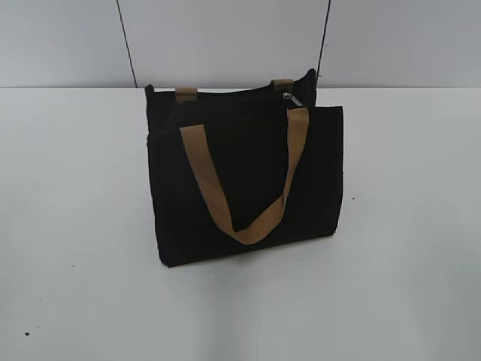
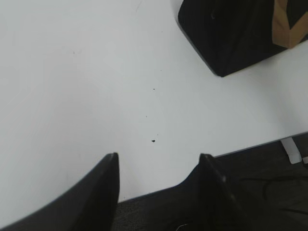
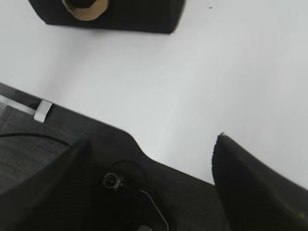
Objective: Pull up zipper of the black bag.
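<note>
The black bag (image 1: 248, 177) stands upright in the middle of the white table, with a tan handle (image 1: 240, 180) hanging down its front. The small silver zipper (image 1: 290, 98) sits at the right end of the top zip track. The bag's lower corner shows at the top right of the left wrist view (image 2: 231, 33) and along the top edge of the right wrist view (image 3: 125, 14). My left gripper (image 2: 159, 156) is open and empty over the table's front edge, far from the bag. My right gripper (image 3: 151, 139) is open and empty, also near the front edge. Neither gripper shows in the exterior view.
The white table (image 1: 75, 226) stretches around the bag on all sides. A grey panelled wall (image 1: 225, 37) stands behind it. The table's front edge (image 2: 260, 147) and dark floor with a cable show below both grippers.
</note>
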Motion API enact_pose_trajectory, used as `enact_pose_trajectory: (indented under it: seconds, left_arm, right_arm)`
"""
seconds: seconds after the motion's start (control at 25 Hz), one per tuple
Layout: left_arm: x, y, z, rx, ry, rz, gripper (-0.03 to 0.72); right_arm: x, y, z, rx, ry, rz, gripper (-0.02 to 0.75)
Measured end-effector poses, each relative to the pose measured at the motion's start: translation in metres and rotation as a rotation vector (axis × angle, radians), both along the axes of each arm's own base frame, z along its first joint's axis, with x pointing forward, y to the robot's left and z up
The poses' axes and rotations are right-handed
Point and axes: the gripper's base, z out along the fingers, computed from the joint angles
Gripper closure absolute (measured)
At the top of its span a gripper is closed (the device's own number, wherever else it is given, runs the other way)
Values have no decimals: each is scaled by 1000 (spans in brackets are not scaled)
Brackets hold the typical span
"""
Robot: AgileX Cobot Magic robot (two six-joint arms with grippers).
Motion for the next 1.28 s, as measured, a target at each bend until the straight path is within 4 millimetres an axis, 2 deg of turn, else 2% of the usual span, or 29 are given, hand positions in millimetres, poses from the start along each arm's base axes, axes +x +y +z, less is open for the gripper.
enact_pose_trajectory:
  seconds: [0.16,0.36,0.52,0.96,1.28]
  left_arm:
    - [-11,4,-11,-22,-30,-7,284]
    - [-20,8,-11,-53,-110,-11,286]
    - [-16,7,-13,-56,-149,-7,286]
    - [-13,6,-16,-58,-167,-8,286]
    - [-14,6,-16,-56,-170,28,329]
  right_arm:
    - [-23,-10,-7,-26,-98,-27,153]
    - [-34,-16,-24,-44,-158,-45,199]
    - [-34,-17,-28,-41,-190,-56,224]
    - [-33,-17,-29,-39,-194,-57,225]
    - [-33,-17,-29,-38,-195,-57,225]
